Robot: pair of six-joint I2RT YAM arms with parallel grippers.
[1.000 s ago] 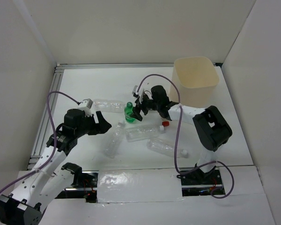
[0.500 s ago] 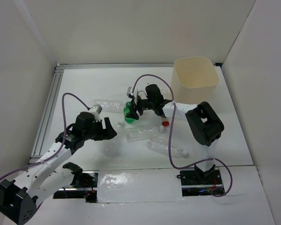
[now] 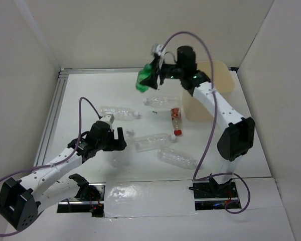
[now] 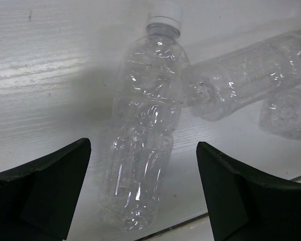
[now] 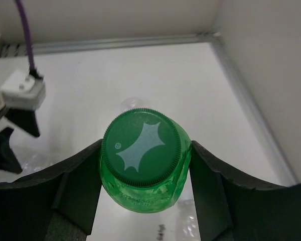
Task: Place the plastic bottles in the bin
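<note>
Up high, gripped the green bottle (image 5: pixel 143 145) tight in the right pincer (image 5: pixel 145 170), pinched from both sides so as not to drop it. Held it over the desk (image 3: pixel 90 90), just left of the bin (image 3: pixel 227 83), not above its mouth yet. Down low, hung the left pincer (image 4: pixel 143 186) wide open with nothing in it, one side each way of a clear bottle (image 4: pixel 143 140) lying flat, likely ready to close on it. Had more bottles lying close by, one with a red cap (image 3: pixel 176 118).
</note>
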